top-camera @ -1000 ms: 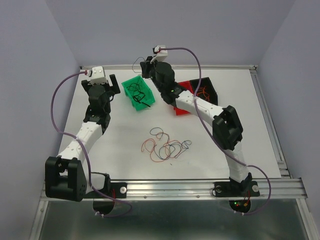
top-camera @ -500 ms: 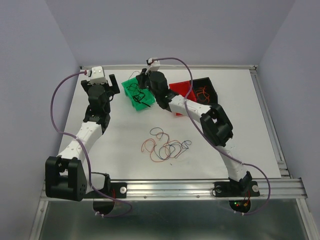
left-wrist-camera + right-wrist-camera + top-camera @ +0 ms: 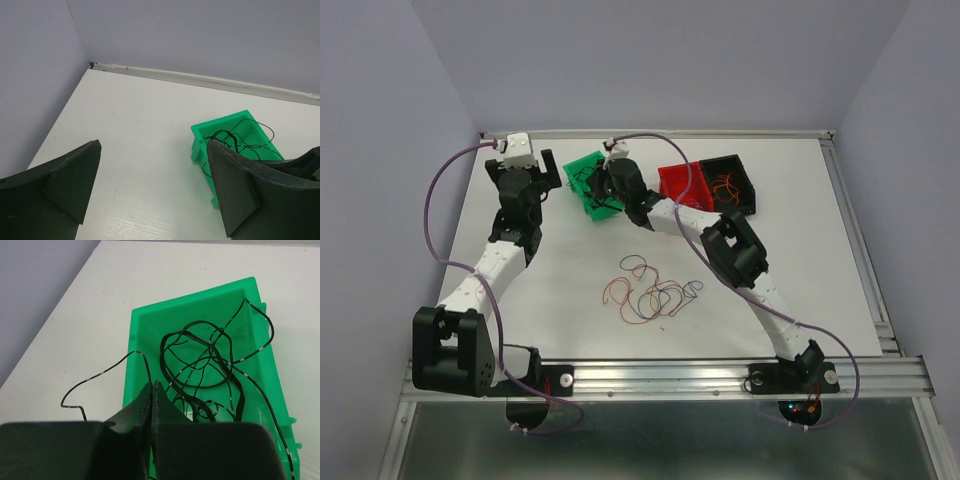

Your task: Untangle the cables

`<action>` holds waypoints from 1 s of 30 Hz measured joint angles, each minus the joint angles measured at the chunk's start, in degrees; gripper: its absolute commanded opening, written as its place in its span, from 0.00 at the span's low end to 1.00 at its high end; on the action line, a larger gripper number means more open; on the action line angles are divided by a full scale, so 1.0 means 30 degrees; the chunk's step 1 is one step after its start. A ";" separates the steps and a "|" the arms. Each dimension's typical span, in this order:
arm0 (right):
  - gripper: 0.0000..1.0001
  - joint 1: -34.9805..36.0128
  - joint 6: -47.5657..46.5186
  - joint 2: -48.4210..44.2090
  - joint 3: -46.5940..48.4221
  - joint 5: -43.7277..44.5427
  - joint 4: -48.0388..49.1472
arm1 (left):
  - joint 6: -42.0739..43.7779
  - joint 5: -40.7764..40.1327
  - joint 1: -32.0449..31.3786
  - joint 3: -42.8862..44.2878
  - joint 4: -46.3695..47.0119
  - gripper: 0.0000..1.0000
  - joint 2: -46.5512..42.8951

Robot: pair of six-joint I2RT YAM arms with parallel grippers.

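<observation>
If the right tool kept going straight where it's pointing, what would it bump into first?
Probably the black cables piled in the green bin: the right tool, shut, points into it from the near rim. Depth is unclear, so it might hit the bin floor first.

Wires [image 3: 212, 357] in left bin [image 3: 190, 305], tangle [image 3: 655, 292] before it

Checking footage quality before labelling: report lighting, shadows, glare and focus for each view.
Top external: even, soft light, faint shadows, no glare; the loose cables look thin but crisp. Left wrist: the left fingers are dark and nearly featureless, the green bin sharp. Right wrist: the right fingers are dark too, the black cables in the bin in sharp focus.
</observation>
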 measured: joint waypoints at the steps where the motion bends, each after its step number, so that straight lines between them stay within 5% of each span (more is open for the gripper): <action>1: 0.01 0.0000 0.0160 0.0007 0.0000 0.0131 0.0029 | 0.0022 0.0051 0.0000 0.0000 0.0000 0.99 0.0015; 22: 0.01 -0.0036 0.0474 0.3300 0.3665 0.3636 -0.1880 | 0.0459 0.0423 0.0000 0.0561 0.0058 0.99 0.1115; 30: 0.29 0.0000 -0.0940 0.3075 0.3504 0.4590 -0.2608 | 0.0627 0.0510 0.0000 0.0918 0.0058 0.99 0.1741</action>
